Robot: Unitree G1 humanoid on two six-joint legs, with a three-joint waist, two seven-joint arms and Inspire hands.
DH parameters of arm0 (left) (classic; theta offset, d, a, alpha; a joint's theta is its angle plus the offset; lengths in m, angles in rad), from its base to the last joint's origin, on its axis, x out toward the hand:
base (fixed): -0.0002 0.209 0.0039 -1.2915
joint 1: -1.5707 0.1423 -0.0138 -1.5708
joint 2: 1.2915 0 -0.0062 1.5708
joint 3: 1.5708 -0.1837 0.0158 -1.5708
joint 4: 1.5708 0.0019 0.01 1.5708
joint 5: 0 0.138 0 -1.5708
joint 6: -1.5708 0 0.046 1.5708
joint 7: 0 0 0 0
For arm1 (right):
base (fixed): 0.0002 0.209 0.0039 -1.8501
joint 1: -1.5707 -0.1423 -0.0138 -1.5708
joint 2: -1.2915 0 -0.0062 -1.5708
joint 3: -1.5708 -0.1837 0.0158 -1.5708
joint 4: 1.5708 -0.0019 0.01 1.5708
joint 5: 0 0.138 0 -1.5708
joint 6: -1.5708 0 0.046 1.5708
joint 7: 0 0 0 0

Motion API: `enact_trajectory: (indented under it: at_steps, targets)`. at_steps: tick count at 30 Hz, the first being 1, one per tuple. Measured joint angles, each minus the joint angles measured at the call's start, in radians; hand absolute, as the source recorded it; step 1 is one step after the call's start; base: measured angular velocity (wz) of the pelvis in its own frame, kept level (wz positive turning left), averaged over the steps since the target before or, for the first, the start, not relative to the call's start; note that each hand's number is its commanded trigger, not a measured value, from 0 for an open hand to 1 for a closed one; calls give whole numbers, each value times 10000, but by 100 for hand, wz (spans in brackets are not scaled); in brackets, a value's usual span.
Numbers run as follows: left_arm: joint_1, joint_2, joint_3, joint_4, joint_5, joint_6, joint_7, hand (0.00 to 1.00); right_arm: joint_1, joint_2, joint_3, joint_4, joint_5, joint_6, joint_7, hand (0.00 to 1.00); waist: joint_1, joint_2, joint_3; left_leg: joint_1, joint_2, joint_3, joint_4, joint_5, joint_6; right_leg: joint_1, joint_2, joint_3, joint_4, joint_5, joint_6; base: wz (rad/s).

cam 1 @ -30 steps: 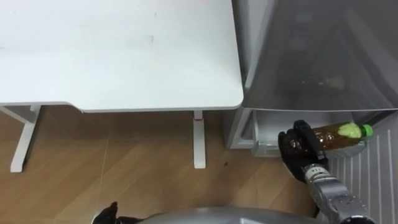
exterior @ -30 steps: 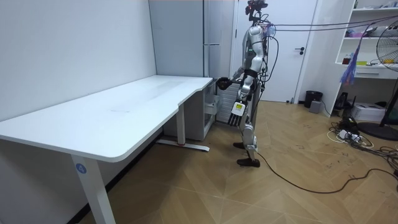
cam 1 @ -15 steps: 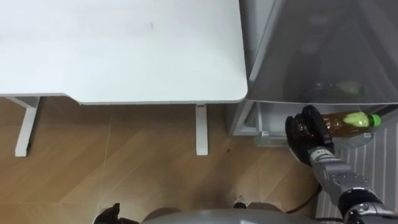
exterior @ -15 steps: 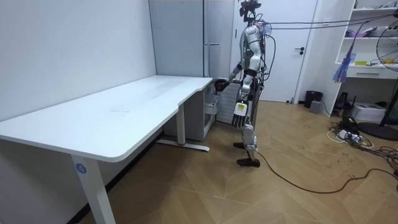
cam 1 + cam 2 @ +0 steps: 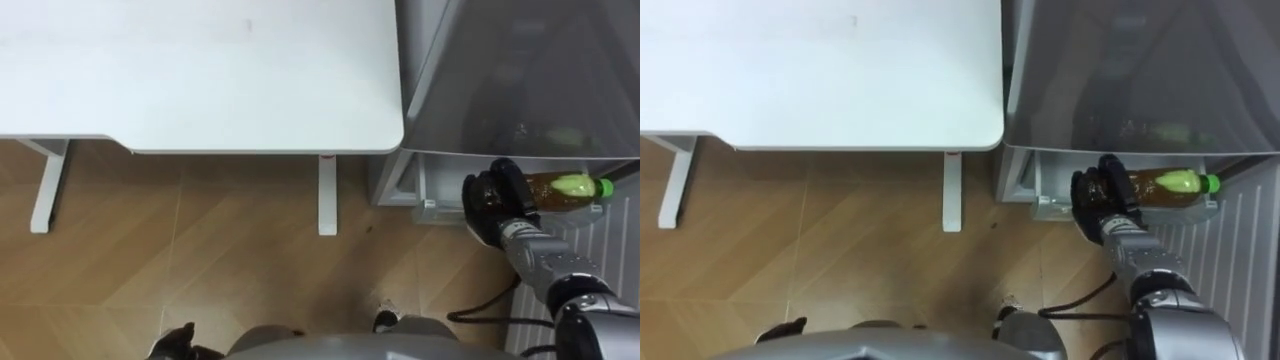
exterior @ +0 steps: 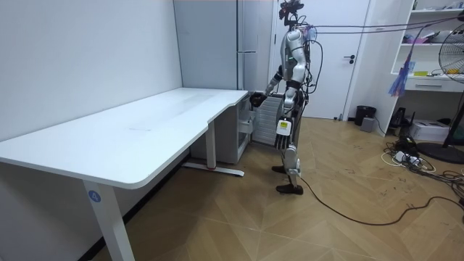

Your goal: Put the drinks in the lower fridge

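A bottle of amber drink (image 5: 562, 189) with a green cap and label lies sideways in my right hand (image 5: 494, 201), whose fingers are curled round its lower end. Bottle (image 5: 1170, 183) and hand (image 5: 1101, 200) hover at the mouth of the lower fridge compartment (image 5: 422, 197), just under the grey fridge front (image 5: 520, 80). The cap points to the right. My left hand (image 5: 171, 346) hangs low at the bottom left, apart from the bottle. In the room view I stand upright facing the fridge (image 6: 217, 43), right hand (image 6: 255, 99) stretched toward it.
A white desk (image 5: 200, 70) stands to the left of the fridge, its corner close to the fridge side. The ribbed inside of the open fridge door (image 5: 612, 255) is at the right. Wooden floor (image 5: 200, 260) lies open below the desk edge.
My right hand has carried the bottle down and across, closer under the fridge front at the lower compartment. The eye view has shifted a little with my body.
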Motion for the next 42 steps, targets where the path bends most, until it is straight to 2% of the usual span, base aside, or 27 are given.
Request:
enact_trajectory:
  at_steps: [6,8,9,10,19,31,42]
  targets:
    - [-15,-1,-4,12,224,161,-7,0,-354,-94,-25,297,-63,6,-134,100,18,-8,-5,-168,-58,2,4,135,9,-232,-88,-26,143,19,-18,2]
    - [-14,1,-4,18,224,178,-7,0,-362,-116,-37,307,-126,5,-135,58,19,-8,-5,-176,-66,2,4,170,5,-242,-107,-53,162,21,-22,5]
    - [-16,0,-5,18,224,178,-9,0,-372,-126,-40,309,-152,6,-147,14,20,-8,-5,-185,-70,2,5,187,4,-258,-117,-68,176,21,-23,4]
    - [-17,-1,-5,16,224,177,-13,0,-393,-134,-54,308,-168,6,-184,0,20,-7,-5,-201,-74,1,5,201,3,-276,-127,-78,188,22,-24,3]
    - [-107,10,-5,7,202,218,-136,0,-906,-328,-116,1034,-190,97,-247,0,7,-15,0,-490,-113,2,165,209,11,-555,-195,-80,345,16,-33,0]
    - [-191,50,-6,8,202,393,-303,0,-951,-462,-380,1096,-224,112,-311,0,14,-88,43,-522,-122,6,158,209,11,-555,-200,-104,284,11,-24,0]
    - [-255,52,-8,8,202,394,-322,0,-1003,-463,-379,1096,-309,112,-311,0,17,-94,38,-524,-123,8,165,210,13,-555,-202,-110,293,14,-26,0]
